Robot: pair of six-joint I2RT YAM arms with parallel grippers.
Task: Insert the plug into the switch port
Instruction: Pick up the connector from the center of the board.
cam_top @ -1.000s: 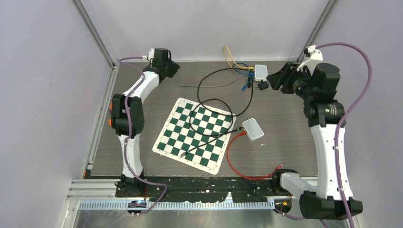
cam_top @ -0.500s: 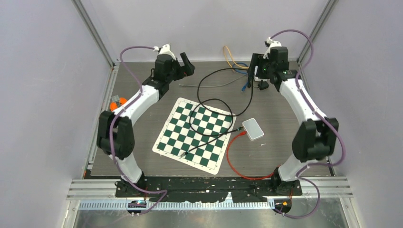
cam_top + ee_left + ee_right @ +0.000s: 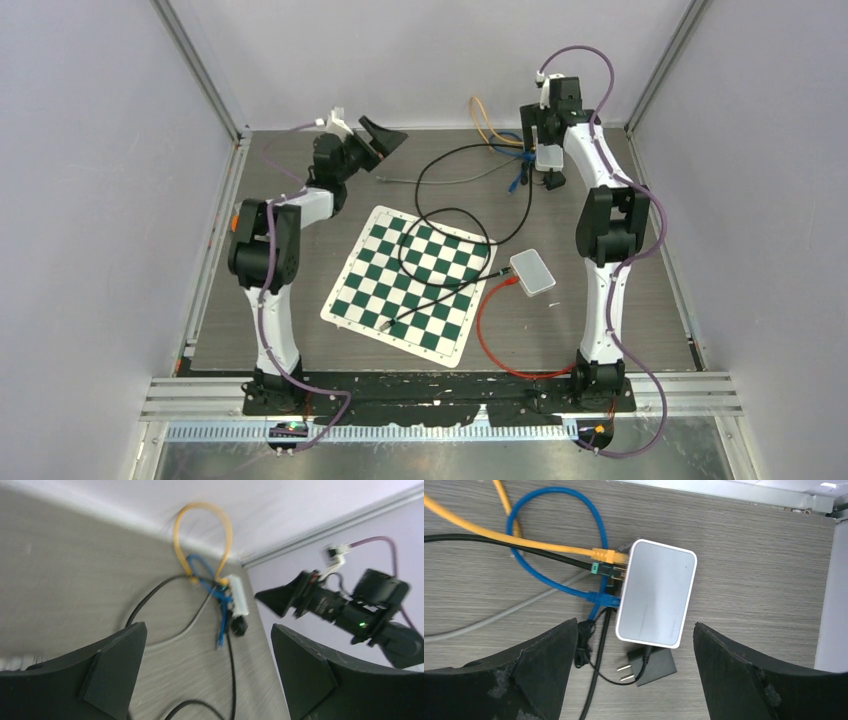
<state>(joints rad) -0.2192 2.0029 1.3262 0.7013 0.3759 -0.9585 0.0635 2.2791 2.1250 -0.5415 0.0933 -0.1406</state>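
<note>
So this looks like the approach step, nothing gripped yet. Right pincer (image 3: 635,625) hangs at a slant over the switch (image 3: 656,592), jaws spread wide and empty, with the switch framed between its fingers. A yellow cable (image 3: 549,547) and a blue cable (image 3: 594,520) run into the switch on the side toward one finger. Left pincer (image 3: 209,630) is up in the air, also wide open and empty. I think the loose plug (image 3: 383,177) on the grey cable (image 3: 450,180), on the table near the left pincer, is the one to go in, but it's tiny from overhead. Next I'd expect the left to drop and pinch that plug while the right steadies the switch.
</note>
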